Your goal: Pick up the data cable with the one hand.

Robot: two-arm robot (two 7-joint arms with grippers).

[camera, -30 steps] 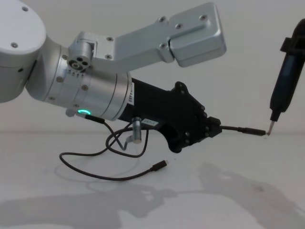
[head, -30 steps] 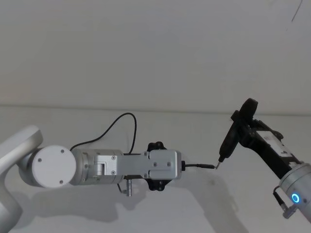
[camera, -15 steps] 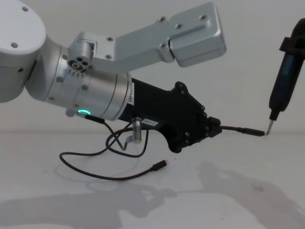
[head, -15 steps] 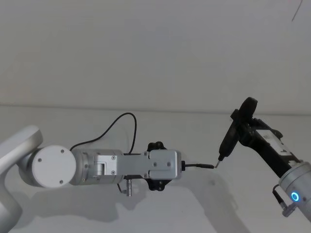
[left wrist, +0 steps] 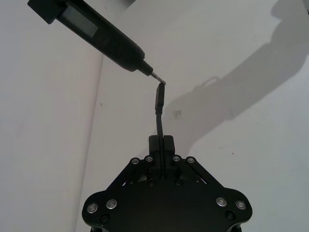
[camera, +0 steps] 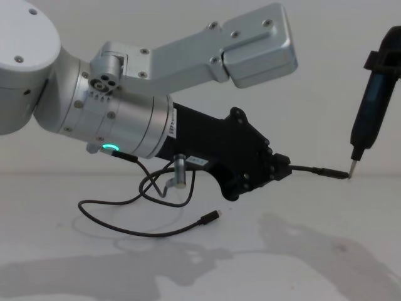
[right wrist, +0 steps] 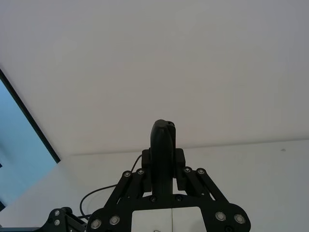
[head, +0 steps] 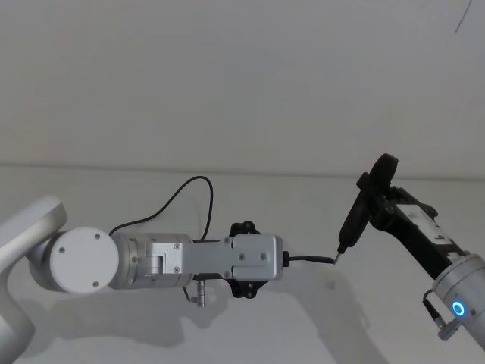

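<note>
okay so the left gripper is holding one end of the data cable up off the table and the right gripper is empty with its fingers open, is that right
Not quite. The right gripper is not empty: the right wrist view shows it shut on a black pen-like tool, whose metal tip meets the cable's plug in the left wrist view. The rest holds: the left gripper grips one end of the data cable above the table.

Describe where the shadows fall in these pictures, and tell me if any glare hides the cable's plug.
Chest view: soft grey shadows of the arms lie on the table below the left gripper. Left wrist view: a darker, sharper shadow falls beyond the data cable, whose plug stays crisp, with no glare, at the tip of the pen-like tool. Head view: even light, faint shadow under the arm.
</note>
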